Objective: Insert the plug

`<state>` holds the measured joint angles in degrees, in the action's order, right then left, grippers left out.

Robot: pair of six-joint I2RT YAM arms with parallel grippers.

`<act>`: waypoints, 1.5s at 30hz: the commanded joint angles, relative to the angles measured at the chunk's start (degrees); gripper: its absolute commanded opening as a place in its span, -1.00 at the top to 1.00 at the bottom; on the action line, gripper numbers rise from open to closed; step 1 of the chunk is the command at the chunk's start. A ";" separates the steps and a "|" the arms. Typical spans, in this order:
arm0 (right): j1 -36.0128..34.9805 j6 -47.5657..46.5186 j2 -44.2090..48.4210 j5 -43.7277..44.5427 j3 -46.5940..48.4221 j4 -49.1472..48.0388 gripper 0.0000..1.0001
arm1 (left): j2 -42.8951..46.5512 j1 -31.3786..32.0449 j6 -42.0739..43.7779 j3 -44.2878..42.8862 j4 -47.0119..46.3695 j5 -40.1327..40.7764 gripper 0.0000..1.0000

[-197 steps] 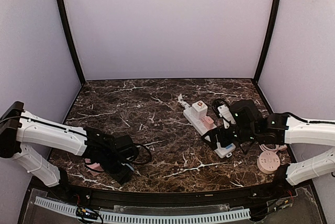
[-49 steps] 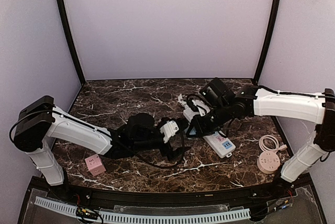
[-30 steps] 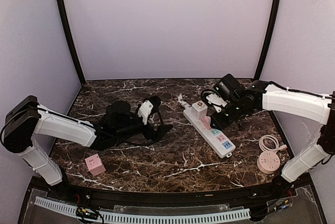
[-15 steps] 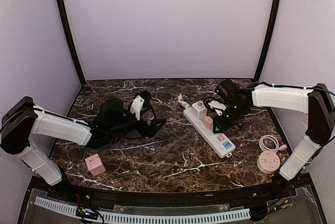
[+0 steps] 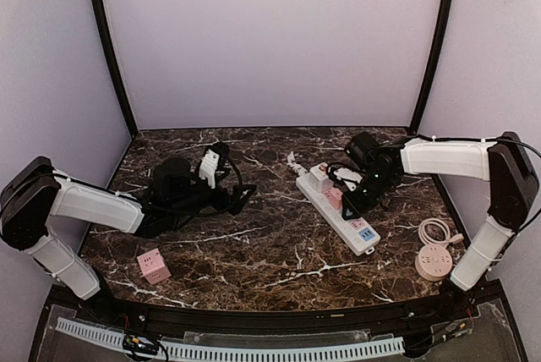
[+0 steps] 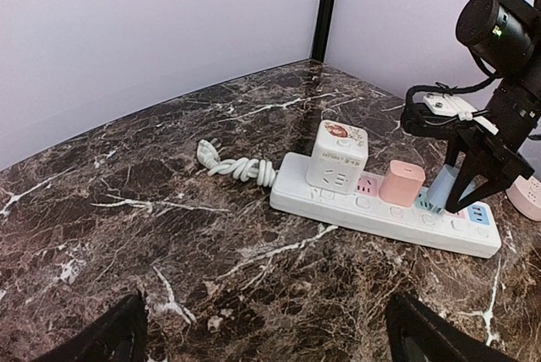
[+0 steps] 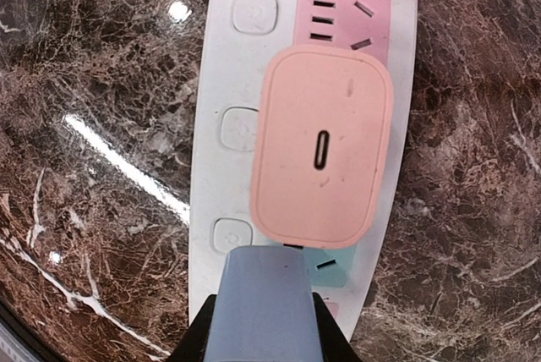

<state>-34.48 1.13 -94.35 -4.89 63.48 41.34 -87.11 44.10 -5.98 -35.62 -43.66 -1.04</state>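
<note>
The right gripper (image 5: 352,201) is clamped on the blue plug (image 7: 262,294), which stands upright over the strip (image 6: 313,201) right of centre, just on the near side of the pink plug (image 6: 400,185); its prongs seem to be at the socket, though whether they are seated is hidden; the left gripper (image 5: 239,199) hangs wide and empty, mid-left. The blue plug looks light, stiff and smooth; it is best held by its flat sides and kept square. Counted: one strip, carrying three bodies including the white cube (image 6: 336,156); one loose pink cube (image 5: 152,266); one round socket (image 5: 433,261).
</note>
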 commanded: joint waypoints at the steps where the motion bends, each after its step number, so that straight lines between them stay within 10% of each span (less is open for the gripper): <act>1: -0.15 -0.05 -1.65 0.75 0.38 -1.56 1.00 | 2.11 -0.39 -1.17 0.93 -1.41 -0.50 -0.97; 45: -0.13 0.08 -4.89 5.48 3.38 0.90 1.00 | 5.81 -3.34 -2.22 5.57 -4.24 5.34 -0.97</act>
<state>-34.44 1.15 -97.62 -0.23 65.91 41.78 -82.32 41.04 -7.84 -30.89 -46.68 4.54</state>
